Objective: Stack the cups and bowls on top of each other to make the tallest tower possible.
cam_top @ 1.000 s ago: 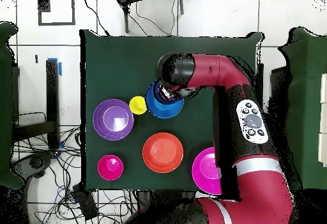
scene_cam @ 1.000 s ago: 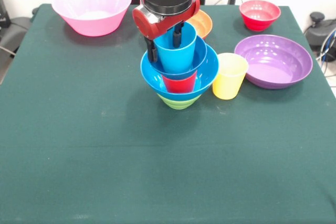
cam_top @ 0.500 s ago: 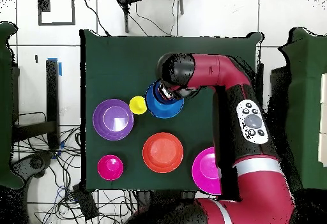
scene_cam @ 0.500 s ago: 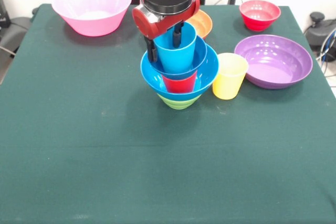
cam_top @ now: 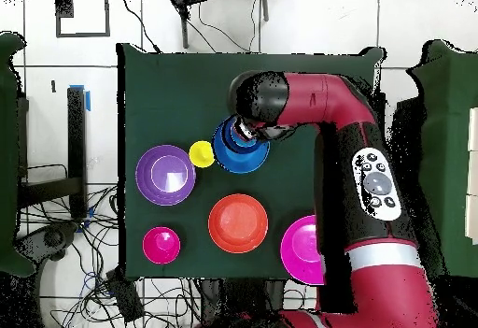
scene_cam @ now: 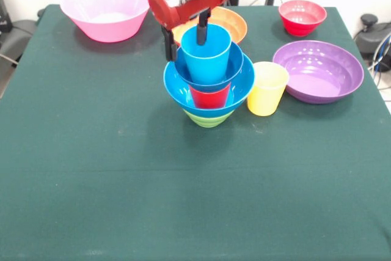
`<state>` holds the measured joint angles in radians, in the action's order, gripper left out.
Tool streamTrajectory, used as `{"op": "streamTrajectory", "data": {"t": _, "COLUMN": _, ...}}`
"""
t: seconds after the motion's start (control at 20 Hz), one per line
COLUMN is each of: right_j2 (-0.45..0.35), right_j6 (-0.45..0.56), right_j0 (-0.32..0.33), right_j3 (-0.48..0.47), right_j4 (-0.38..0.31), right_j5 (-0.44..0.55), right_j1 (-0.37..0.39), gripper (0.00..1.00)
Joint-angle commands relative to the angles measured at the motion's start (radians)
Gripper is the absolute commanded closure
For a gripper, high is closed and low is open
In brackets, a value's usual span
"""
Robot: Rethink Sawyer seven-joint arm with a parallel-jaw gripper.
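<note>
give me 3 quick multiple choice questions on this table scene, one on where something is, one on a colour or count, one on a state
1. In the front view, the yellow cup stands:
A. inside the pink bowl
B. between the tower and the purple bowl
C. on the tower

2. The tower's bottom bowl is:
A. green
B. orange
C. purple

3. The sky-blue cup is:
A. lying on its side
B. upside down
C. upright, mouth up

Answers: 1 B, it stands on the cloth left of the purple bowl. 2 A, the green bowl shows beneath. 3 C, its open rim faces up, with one finger of the gripper inside.
</note>
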<state>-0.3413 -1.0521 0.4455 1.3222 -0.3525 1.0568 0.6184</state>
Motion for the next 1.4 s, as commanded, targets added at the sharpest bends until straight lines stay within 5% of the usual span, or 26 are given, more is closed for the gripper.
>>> {"op": "streamTrajectory", "data": {"t": 0.05, "right_j2": -0.048, "right_j6": 0.055, "right_j0": -0.028, "right_j3": 0.007, "right_j4": -0.026, "right_j5": 0.054, "right_j1": 0.043, "gripper": 0.0}}
{"op": "streamTrajectory", "data": {"t": 0.65, "right_j2": -0.048, "right_j6": 0.093, "right_j0": -0.004, "right_j3": 0.004, "right_j4": -0.019, "right_j5": 0.125, "right_j1": 0.1, "gripper": 0.0}}
{"op": "streamTrajectory", "data": {"t": 1.4, "right_j2": -0.071, "right_j6": 0.133, "right_j0": 0.023, "right_j3": -0.107, "right_j4": -0.028, "right_j5": 0.178, "right_j1": 0.049, "gripper": 0.0}}
